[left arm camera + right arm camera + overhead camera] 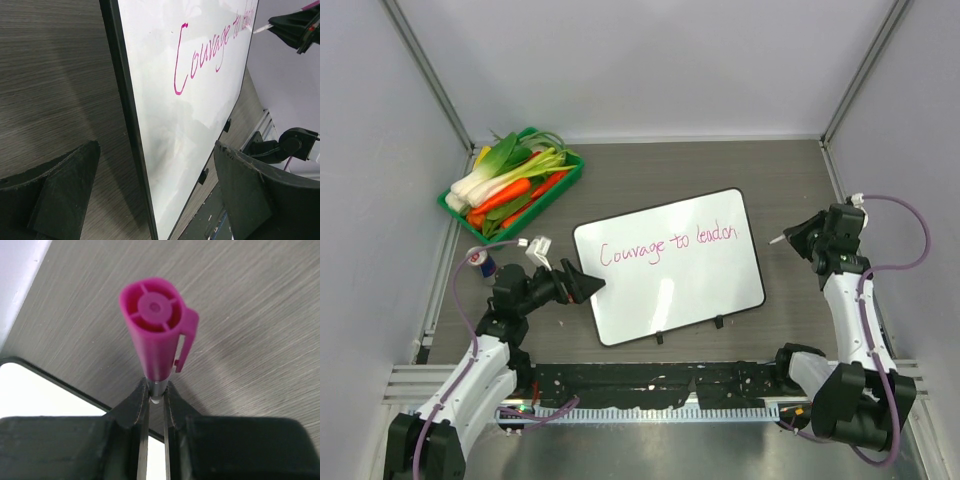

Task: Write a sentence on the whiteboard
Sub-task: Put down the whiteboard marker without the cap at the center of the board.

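L gripper (pixel 590 285) jaws wide apart at whiteboard (pixel 670 295) edge, sentence (pixel 665 245) written; R gripper (pixel 156 390) clamped on pink marker (pixel 157 330).

Table (pixel 720 165): grey wood-grain top. Green tray (pixel 577 166) sits at the far left, set diagonally. It holds leeks (pixel 510 165) on the far side and carrots (pixel 505 197) beside them, all lying lengthwise; a yellow item at the far end cannot be identified. Small red-and-blue can (pixel 483 263) stands near the left edge, just nearer than the tray. Marker (pixel 157 335): magenta cap with clip, off the table on the right.
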{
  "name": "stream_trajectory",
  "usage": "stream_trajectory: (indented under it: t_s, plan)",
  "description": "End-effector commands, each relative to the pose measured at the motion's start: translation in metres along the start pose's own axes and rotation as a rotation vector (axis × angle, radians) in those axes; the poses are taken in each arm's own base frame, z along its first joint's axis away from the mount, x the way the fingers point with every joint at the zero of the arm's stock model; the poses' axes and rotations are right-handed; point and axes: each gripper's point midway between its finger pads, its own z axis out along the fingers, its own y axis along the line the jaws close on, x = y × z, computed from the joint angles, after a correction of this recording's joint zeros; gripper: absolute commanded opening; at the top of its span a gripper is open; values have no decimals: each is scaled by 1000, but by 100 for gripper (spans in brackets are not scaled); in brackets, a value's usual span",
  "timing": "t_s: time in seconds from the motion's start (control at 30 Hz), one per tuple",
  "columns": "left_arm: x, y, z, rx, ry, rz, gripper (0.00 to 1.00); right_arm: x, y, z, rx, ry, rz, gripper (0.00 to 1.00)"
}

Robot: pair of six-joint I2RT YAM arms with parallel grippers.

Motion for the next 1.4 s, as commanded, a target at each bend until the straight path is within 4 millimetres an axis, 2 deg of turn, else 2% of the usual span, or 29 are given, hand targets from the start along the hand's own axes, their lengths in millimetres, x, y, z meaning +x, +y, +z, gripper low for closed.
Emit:
stream_trajectory:
  t_s: [0.0,0.3,0.5,0.87,0.93,1.07,1.3,1.37]
  plan:
    - [-4,-6,0,34,-13,19,99,1,5,12,-89,13,96,1]
    - [-2,-6,0,36,-8,15,100,27,-16,35,-105,106,196,1]
    - [-3,-7,0,42,-11,17,100,54,-29,52,-106,222,285,1]
    - [-3,-6,1,37,-9,14,100,88,-57,66,-66,358,387,1]
    - [-2,-5,1,37,-6,12,100,88,-58,69,-79,358,390,3]
    - [-3,-6,1,38,-5,12,100,93,-60,71,-83,373,401,10]
    - [-3,-6,1,38,-5,12,100,87,-62,68,-84,352,404,33]
    - [-3,-6,1,39,-7,15,100,85,-62,68,-81,347,404,35]
